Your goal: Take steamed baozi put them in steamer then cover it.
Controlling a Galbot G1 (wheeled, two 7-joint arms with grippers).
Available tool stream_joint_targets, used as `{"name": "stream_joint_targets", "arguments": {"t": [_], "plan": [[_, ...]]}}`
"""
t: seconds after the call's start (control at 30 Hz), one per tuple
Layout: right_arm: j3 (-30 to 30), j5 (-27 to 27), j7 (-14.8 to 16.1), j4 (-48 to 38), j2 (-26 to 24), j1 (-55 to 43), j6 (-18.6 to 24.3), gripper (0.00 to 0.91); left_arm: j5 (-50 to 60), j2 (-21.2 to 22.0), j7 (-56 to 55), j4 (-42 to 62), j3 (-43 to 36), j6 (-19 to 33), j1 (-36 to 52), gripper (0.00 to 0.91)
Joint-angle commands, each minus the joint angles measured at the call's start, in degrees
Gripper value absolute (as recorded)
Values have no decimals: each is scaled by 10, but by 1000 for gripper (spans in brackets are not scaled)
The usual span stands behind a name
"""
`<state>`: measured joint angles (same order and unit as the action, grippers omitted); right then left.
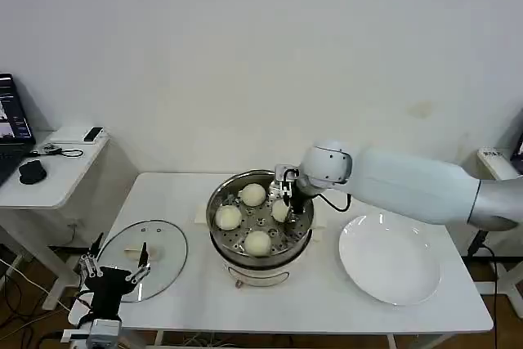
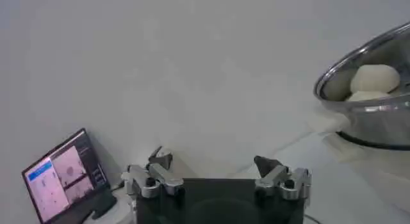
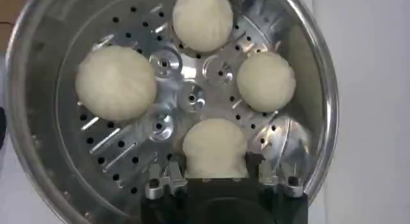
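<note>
Fourth steamed baozi [image 3: 214, 148] sits between the right gripper [image 3: 215, 178] jaws, gripped inside the steamer [image 3: 38, 84]; release next, then fetch the cover [image 1: 151, 251] beside the open-jawed left gripper [image 1: 114, 274].

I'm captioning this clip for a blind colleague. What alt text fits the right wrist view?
Looking straight down into the steamer, four steamed baozi sit on its perforated metal tray. The right pincer is around the nearest baozi, one finger on either side of it.
</note>
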<state>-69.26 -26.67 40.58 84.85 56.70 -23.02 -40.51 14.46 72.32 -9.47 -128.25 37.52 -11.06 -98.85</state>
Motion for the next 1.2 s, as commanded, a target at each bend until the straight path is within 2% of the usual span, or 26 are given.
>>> {"name": "stream_joint_targets", "arguments": {"t": [0.03, 0.17, 0.33, 0.37, 0.4, 0.43, 0.47, 0.5, 0.63, 0.67, 0.73, 0.77, 0.8, 0.83, 0.87, 0.93, 0.97, 1.03, 1.07, 1.1, 1.17, 1.2], "plan": [[26, -14, -35, 23, -19, 10, 2, 907, 1, 1, -1, 2, -2, 0, -1, 907], [56, -38, -57, 63, -47, 8, -1, 907, 1, 1, -1, 3, -2, 0, 0, 907], [108, -67, -107, 114, -89, 21, 3, 907, 1, 2, -1, 5, -4, 1, 1, 907], [128, -68, -135, 127, -105, 33, 5, 907, 1, 2, -1, 5, -4, 1, 1, 907], [135, -68, -141, 129, -110, 36, 6, 907, 1, 2, -1, 6, -4, 1, 2, 907], [162, -69, -168, 141, -128, 57, 19, 907, 2, 2, -1, 6, -4, 1, 2, 907], [191, -75, -212, 154, -144, 85, 29, 907, 2, 1, -2, 7, -4, 2, 2, 907], [204, -75, -232, 160, -151, 99, 34, 907, 2, 1, -2, 8, -5, 2, 3, 907], [336, -56, -327, 188, -185, 252, 112, 907, -1, -2, -5, 20, -4, 13, 6, 907], [389, -23, -338, 193, -191, 303, 155, 907, -1, -2, -5, 22, -4, 14, 8, 907], [482, 6, -366, 201, -190, 405, 198, 907, -2, -2, -4, 26, -5, 17, 10, 907], [503, 21, -372, 203, -188, 437, 213, 907, -3, -2, -3, 27, -5, 17, 11, 907], [549, 41, -384, 206, -184, 479, 241, 907, -5, -1, -4, 29, -5, 17, 12, 907], [571, 50, -389, 208, -182, 513, 252, 907, -6, -1, -4, 31, -6, 17, 13, 907], [652, 65, -389, 213, -170, 571, 263, 907, -4, -1, -4, 34, -6, 17, 14, 907], [726, 85, -388, 223, -149, 661, 267, 907, 5, 0, -3, 40, -5, 21, 16, 907], [755, 107, -381, 226, -138, 703, 284, 907, 10, -1, -2, 45, -5, 25, 16, 907], [863, 155, -361, 225, -99, 796, 319, 907, 23, -2, -1, 52, -4, 28, 15, 907], [891, 159, -359, 225, -86, 815, 327, 907, 26, -3, -1, 54, -3, 28, 14, 907], [935, 177, -344, 224, -66, 856, 356, 907, 36, -5, 0, 59, 0, 30, 12, 907], [992, 193, -333, 225, -19, 898, 383, 907, 56, -10, 0, 67, 4, 36, 10, 907], [1045, 207, -327, 229, 18, 934, 395, 907, 93, -15, 1, 78, 8, 47, 9, 907]]}}
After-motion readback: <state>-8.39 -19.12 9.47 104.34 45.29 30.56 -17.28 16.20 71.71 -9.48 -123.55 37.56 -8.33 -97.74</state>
